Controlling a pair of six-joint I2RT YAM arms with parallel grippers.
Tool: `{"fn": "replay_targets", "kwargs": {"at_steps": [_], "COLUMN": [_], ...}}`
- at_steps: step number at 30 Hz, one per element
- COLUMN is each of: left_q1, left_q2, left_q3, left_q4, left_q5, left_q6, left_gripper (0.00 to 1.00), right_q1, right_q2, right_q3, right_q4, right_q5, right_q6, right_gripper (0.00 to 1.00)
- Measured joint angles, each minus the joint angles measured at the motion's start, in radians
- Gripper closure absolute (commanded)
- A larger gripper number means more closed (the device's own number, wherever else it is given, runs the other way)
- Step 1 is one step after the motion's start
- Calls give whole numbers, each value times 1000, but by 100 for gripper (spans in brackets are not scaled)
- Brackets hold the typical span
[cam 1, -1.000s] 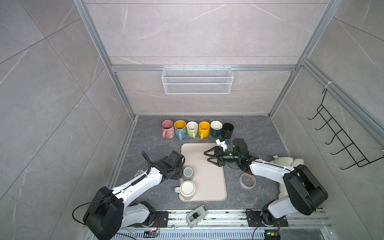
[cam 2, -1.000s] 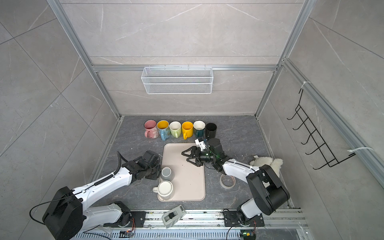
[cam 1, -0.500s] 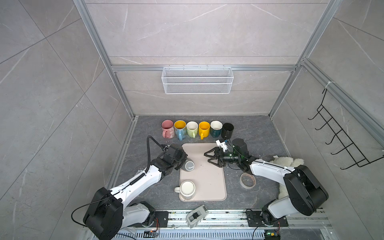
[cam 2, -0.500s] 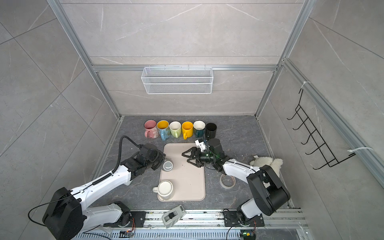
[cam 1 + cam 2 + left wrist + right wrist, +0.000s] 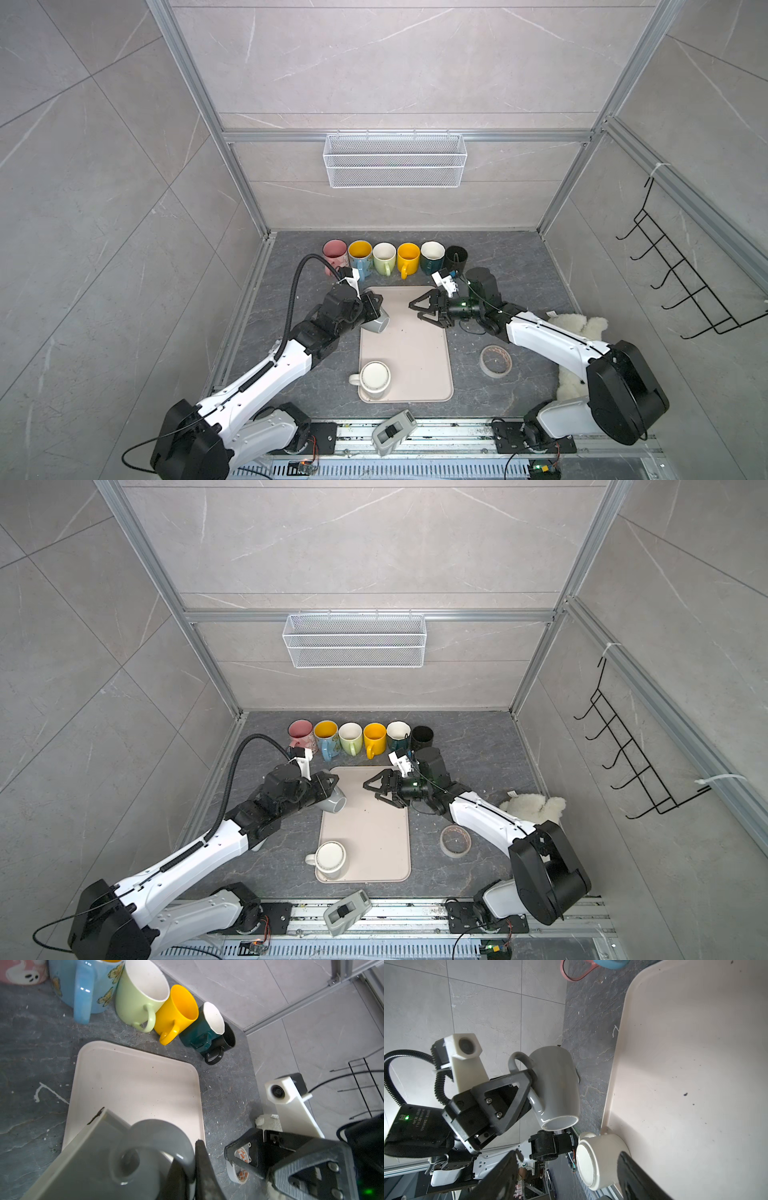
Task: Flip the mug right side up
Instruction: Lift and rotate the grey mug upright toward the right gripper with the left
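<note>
A grey mug point(image 5: 377, 324) point(image 5: 333, 800) hangs tipped on its side over the far left edge of the beige tray point(image 5: 415, 357) point(image 5: 374, 845). My left gripper point(image 5: 371, 303) point(image 5: 325, 782) is shut on its handle, as the left wrist view shows point(image 5: 191, 1159) with the mug point(image 5: 83, 1159) close below the camera. In the right wrist view the mug point(image 5: 556, 1088) shows its closed base. A cream mug point(image 5: 375, 377) point(image 5: 600, 1159) stands upside down at the tray's near left. My right gripper point(image 5: 415, 312) point(image 5: 370, 791) point(image 5: 566, 1167) hovers open over the tray's far right, holding nothing.
Several upright mugs, pink point(image 5: 334, 251) through black point(image 5: 456, 257), line the back wall. A tape roll point(image 5: 495, 360) and a white plush toy point(image 5: 577, 332) lie right of the tray. A wire basket point(image 5: 395, 160) hangs on the back wall and a grey device point(image 5: 392, 430) sits at the front rail.
My left gripper has lifted the grey mug off the tray, carried it toward the back and tipped it onto its side. The right gripper has barely moved.
</note>
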Motion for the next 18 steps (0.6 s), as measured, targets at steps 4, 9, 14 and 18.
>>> {"fn": "replay_targets", "kwargs": {"at_steps": [4,9,14,18], "left_q1": [-64,-202,-335,-394], "left_q2": [-67,-102,-63,14], "left_q3": [-21,-29,-29,-29], "left_q4": [10,39,65,105], "left_q5": [-46,-114,-221,-306], "left_q6": [156,401,646,808], "left_gripper": [100,100,100,100], "right_q1": [0,0,0,0], "right_q2": [-19,-65,-120,-150], "right_q3": [50,126,199,244], "right_q4": [-104,-227,-342,-428], "right_q5": [24,62,101,127], "right_q6": [-56,-140,-224,-288], "right_gripper": [28,41,56,57]}}
